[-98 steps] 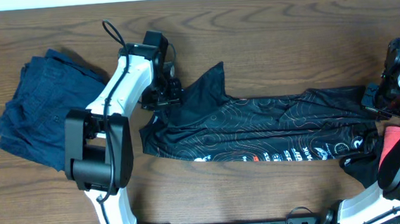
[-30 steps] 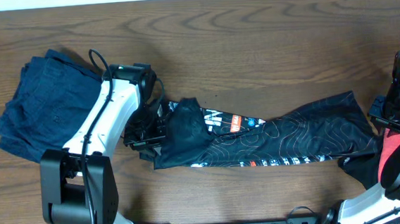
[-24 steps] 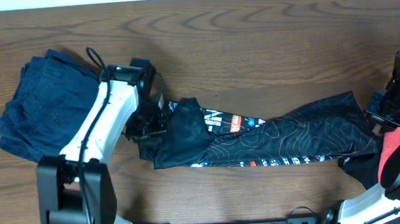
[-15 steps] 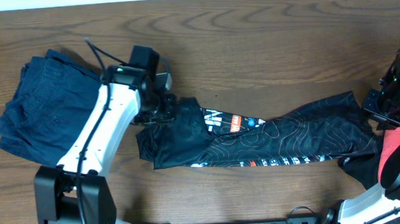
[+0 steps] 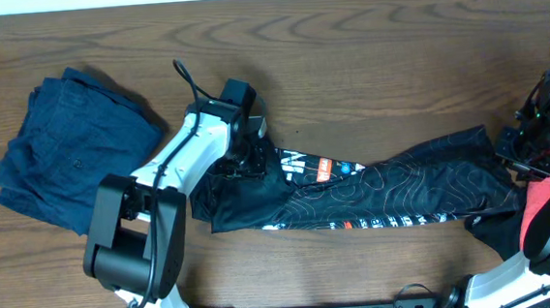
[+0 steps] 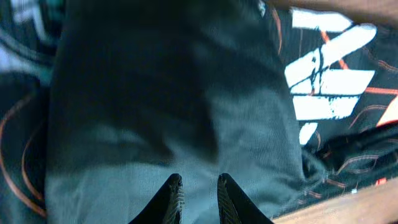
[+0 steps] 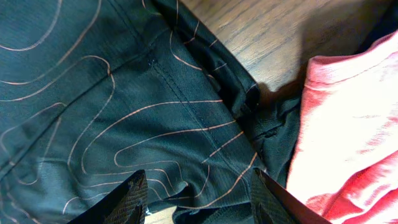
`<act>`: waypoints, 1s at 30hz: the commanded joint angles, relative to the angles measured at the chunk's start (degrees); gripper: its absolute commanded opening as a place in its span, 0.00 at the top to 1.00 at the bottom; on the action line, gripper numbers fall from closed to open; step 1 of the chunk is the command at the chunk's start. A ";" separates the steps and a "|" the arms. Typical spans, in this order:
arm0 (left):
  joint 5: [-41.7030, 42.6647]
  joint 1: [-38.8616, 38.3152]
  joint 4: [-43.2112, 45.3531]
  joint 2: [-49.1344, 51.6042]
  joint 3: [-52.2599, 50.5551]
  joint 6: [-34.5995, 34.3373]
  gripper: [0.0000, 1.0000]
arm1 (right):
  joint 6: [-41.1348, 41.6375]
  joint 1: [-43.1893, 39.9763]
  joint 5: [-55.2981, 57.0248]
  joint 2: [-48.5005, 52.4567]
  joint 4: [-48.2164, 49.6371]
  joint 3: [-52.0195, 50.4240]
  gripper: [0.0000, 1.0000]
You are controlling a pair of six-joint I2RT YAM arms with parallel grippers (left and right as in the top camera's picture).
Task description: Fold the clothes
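Left wrist view: left gripper (image 6: 199,200) has its jaws narrowly parted with nothing pinched, poised over the black jersey (image 6: 155,112) near its white print. Right wrist view: right gripper (image 7: 199,199) has its jaws wide apart and empty above the jersey's edge, beside a coral-red garment (image 7: 348,124). Overhead: the jersey lies bunched lengthwise across the table (image 5: 346,52); a navy garment (image 5: 71,154) sits apart at the left end.

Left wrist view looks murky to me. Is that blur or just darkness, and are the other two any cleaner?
Left wrist: both, the jersey fills the frame, dim and soft, its white print smeared. Right wrist: sharp, the jersey's seam and thin lines crisp, the red garment a little washed out. Overhead: even light, in focus, no glare on the table.
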 commanded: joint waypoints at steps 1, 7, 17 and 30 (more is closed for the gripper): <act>1.20 -0.09 1.09 -1.29 0.48 0.72 0.76 | -0.76 -0.04 -0.31 -1.29 0.61 -1.16 0.48; 2.45 -0.17 7.43 -3.32 0.79 -2.75 0.51 | -0.74 -0.04 -0.33 -1.29 0.98 -1.31 0.47; 0.68 -2.58 15.56 1.29 0.74 -6.91 0.48 | -0.72 -0.04 -0.42 -1.29 0.96 -1.31 0.47; -2.82 -3.56 13.55 3.82 0.74 -6.86 0.52 | -0.74 -0.04 -1.44 -1.29 1.18 -1.31 0.47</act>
